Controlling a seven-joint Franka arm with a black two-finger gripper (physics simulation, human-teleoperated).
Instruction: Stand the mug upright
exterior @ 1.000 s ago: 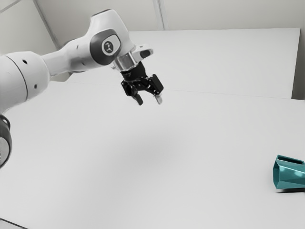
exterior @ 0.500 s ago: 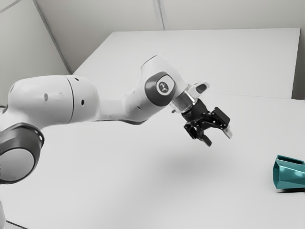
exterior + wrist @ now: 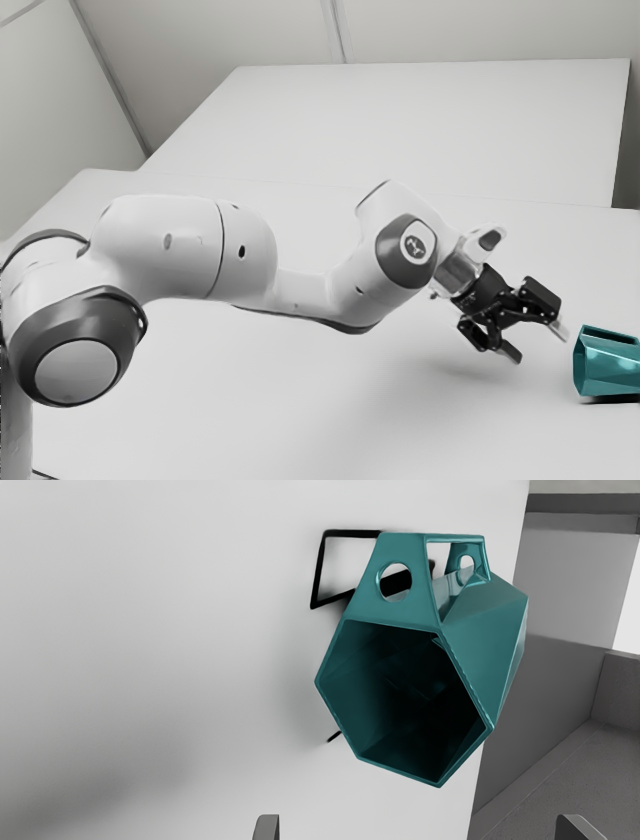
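Gripper (image 3: 537,343) is empty, fingers wide apart, nothing between them. It's tipped down and forward, just short of the mug (image 3: 610,362) and not touching it by the exterior view. Change over the last second: the arm (image 3: 290,290) has swung out and down toward the exterior view's right, from well away to near the mug. Mug hasn't budged, fingers look as wide as they did.

Mug lies on its side on the table (image 3: 250,420), mouth (image 3: 400,695) facing the gripper. Its far end runs off the exterior view's right edge, so I can't read the base there. Handle (image 3: 425,600) sticks out from one side of the body in the wrist view.

What that means: not upright, and reach is mostly covered. I judge this as the approach. Next wants a line-up on the rim or a side wall, a close, then a lift and a turn that brings the mouth up. Main risk: a fingertip clips the rim and shoves the mug off (flat facets should help against rolling, at least).
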